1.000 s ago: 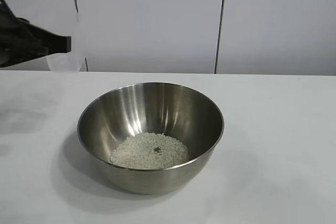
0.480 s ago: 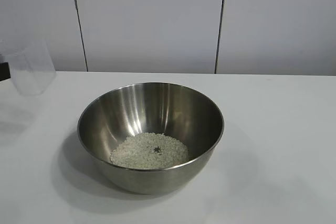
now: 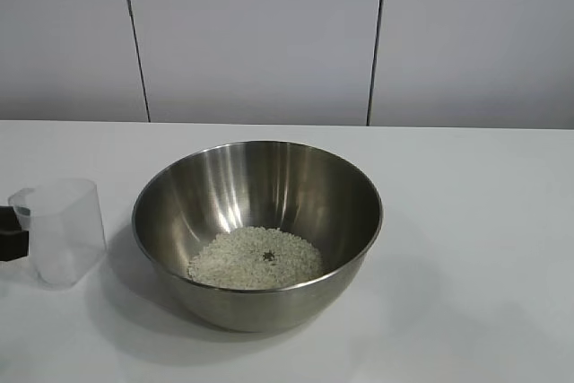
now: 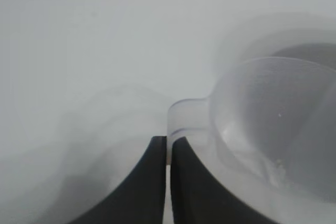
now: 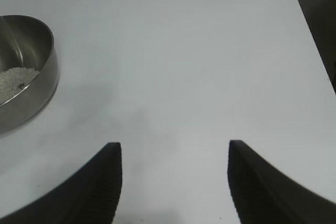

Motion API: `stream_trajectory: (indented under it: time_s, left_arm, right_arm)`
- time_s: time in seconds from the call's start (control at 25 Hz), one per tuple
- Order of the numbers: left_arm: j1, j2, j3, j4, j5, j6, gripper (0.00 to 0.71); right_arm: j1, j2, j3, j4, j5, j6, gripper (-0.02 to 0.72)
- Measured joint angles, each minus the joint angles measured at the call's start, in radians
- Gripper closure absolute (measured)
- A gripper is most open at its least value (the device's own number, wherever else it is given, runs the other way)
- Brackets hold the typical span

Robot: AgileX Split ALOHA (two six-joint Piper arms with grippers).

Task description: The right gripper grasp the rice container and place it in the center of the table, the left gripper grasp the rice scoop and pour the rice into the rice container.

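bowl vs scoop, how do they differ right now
The bowl is shiny steel and wide; the scoop is small clear plastic. The bowl holds rice; the scoop looks empty. The bowl stands free; the scoop is pinched by the left gripper. Both sit upright at the table.

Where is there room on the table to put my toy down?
The table is bare right of the steel bowl, and along the back by the wall. It is crowded left of the bowl: the left end effector holds the clear cup there.

Pale wall panels w/ dark vertical seams behind.
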Motion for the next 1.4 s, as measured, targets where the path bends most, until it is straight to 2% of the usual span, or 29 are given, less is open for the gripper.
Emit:
stream_trajectory:
  time_s: [0.12,0.32,0.44,0.84,1.08,1.2,1.28,1.4]
  left_arm:
    - [0.000,0.000,0.000,-0.023,-0.005,0.000,0.661]
    - [0.000,0.000,0.000,-0.029,-0.010,0.000,0.424]
    - [0.000,0.000,0.015,-0.029,-0.014,0.000,0.366]
    - [0.000,-0.017,0.119,-0.112,-0.013,0.022,0.347]
    - [0.000,-0.127,0.134,-0.310,-0.014,0.044,0.359]
    - [0.002,-0.157,0.134,-0.353,-0.014,0.055,0.379]
    - [0.020,-0.161,0.120,-0.352,-0.013,0.055,0.384]
    - [0.076,-0.161,0.084,-0.346,-0.013,0.033,0.387]
  right_arm:
    - [0.000,0.000,0.000,0.000,0.000,0.000,0.293]
    - [0.000,0.000,0.000,0.000,0.000,0.000,0.293]
    - [0.000,0.000,0.000,0.000,0.000,0.000,0.293]
    - [0.000,0.000,0.000,0.000,0.000,0.000,0.293]
    - [0.000,0.000,0.000,0.000,0.000,0.000,0.293]
    - [0.000,0.000,0.000,0.000,0.000,0.000,0.293]
    - [0.000,0.000,0.000,0.000,0.000,0.000,0.293]
    - [0.000,0.000,0.000,0.000,-0.001,0.000,0.293]
